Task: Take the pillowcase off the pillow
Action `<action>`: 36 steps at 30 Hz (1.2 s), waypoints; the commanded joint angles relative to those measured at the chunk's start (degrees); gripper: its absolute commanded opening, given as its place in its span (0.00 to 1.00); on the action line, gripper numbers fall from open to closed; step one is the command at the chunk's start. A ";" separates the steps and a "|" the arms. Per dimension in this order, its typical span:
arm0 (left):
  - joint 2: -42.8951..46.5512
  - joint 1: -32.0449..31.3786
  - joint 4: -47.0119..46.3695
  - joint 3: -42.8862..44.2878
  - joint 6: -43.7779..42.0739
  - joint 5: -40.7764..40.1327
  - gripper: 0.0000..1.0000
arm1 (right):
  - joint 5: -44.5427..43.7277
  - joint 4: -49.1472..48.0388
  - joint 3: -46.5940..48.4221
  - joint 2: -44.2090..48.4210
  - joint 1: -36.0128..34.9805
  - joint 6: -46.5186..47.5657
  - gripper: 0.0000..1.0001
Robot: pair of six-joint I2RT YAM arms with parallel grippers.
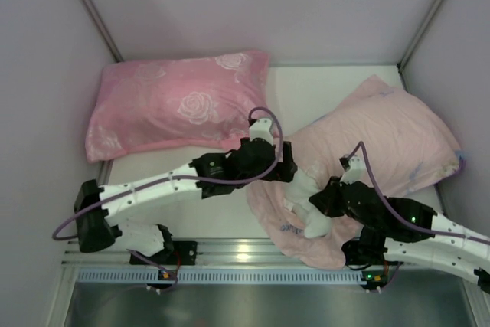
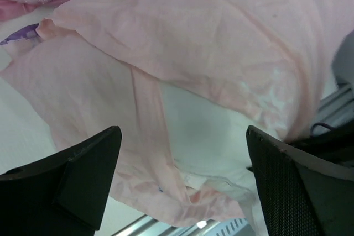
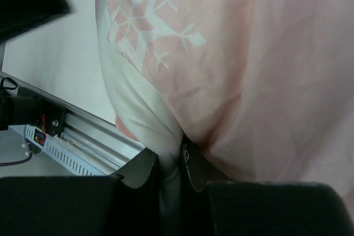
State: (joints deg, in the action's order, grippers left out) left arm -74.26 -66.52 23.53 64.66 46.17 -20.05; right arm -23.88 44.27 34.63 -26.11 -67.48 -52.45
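Pillowcase [image 1: 390, 135] mostly still on the pillow [image 2: 204, 136]: right fingers [image 3: 138, 172] clamp its white end, left fingers [image 2: 83, 175] gape empty.

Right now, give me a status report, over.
Left gripper jaws open over pillowcase. Right gripper jaws shut on white pillow, partly out. Rose pillow lies apart.

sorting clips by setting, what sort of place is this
Likely a robot lab test cell, not a bedroom: plain partition walls on metal posts, and a left arm and right arm bolted to an aluminium rail at a white table's edge.
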 commanded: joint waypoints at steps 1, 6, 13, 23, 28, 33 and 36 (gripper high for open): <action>-9.48 0.69 10.65 3.88 -4.95 -5.43 0.97 | -1.96 2.92 3.68 1.76 -1.34 -1.61 0.00; -17.50 5.16 13.03 5.21 -4.16 -6.05 0.87 | -3.19 5.82 5.79 3.96 -1.60 -1.87 0.00; -16.89 10.35 12.07 -2.43 -2.50 -5.36 0.18 | -6.35 11.44 10.88 7.90 -1.51 -2.57 0.00; -12.76 28.43 -2.05 -19.56 -3.45 0.07 0.00 | -9.18 17.00 17.14 11.87 -0.10 -2.75 0.00; -14.95 29.88 -19.88 -17.12 -8.81 29.05 0.00 | -1.88 8.23 14.60 8.10 -0.10 0.06 0.00; 8.86 17.24 -17.92 -18.76 -4.70 27.99 0.89 | -3.88 5.65 13.62 3.79 -0.10 0.24 0.00; 19.65 9.33 -17.11 -23.25 1.53 26.81 0.99 | -4.33 0.13 13.01 0.72 -0.10 1.20 0.00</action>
State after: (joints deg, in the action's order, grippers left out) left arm -66.48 -51.35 9.43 43.79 43.72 5.87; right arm -25.82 54.85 47.48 -23.09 -68.07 -52.14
